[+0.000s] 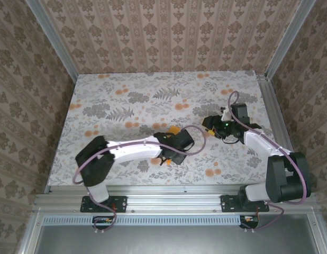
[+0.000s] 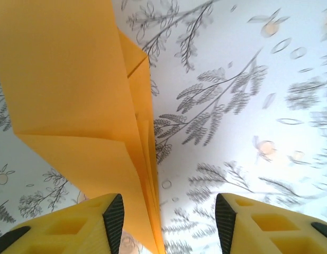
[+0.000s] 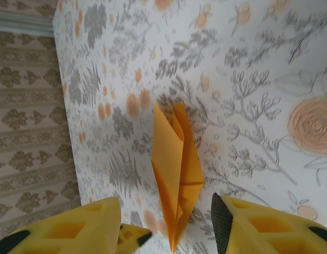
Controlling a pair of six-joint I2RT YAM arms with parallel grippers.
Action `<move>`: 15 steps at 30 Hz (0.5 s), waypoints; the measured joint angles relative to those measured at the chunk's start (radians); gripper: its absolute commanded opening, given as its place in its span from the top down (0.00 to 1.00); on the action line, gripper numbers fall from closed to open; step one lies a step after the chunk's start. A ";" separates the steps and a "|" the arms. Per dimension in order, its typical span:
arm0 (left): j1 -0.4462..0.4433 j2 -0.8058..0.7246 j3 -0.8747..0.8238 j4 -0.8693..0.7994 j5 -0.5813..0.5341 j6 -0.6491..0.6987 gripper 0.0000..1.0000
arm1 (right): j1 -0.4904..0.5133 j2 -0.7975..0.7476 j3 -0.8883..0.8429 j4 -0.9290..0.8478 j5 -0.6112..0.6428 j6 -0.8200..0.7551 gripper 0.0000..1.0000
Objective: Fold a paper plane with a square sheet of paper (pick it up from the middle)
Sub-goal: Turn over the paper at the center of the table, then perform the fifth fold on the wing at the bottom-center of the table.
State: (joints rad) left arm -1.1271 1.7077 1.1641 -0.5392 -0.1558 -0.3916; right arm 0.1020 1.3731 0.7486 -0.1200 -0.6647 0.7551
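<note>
Left claw (image 2: 169, 222) is low over the worktop (image 2: 243, 159), fingers apart. The paper plane (image 2: 73, 95) stands on edge between them, close beside the left-hand pad and clear of the other. It's a narrow, layered dart of bright orange, lying mid-worktop. Just beyond, the right claw (image 3: 169, 225) faces the same dart from the other end, jaws wide as well, nothing clamped. The folding looks all but done, and I'd call this the grasping step. The next move calls for both claws to close on those loose layers.
</note>
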 measured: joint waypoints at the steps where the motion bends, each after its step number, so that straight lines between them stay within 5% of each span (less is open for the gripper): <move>1: 0.014 -0.050 -0.021 0.013 0.029 0.000 0.46 | 0.020 0.000 -0.007 0.006 -0.002 0.008 0.57; 8: 0.267 -0.402 -0.210 0.068 0.217 -0.031 0.43 | 0.235 -0.005 -0.039 0.081 0.030 0.102 0.74; 15: 0.502 -0.486 -0.332 0.073 0.359 -0.053 0.39 | 0.476 0.108 -0.008 0.148 0.117 0.167 0.83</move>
State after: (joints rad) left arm -0.6254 1.2217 0.8326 -0.4664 0.2028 -0.4446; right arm 0.5781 1.4811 0.7410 0.0284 -0.5472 0.9226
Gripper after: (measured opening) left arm 0.598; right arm 0.187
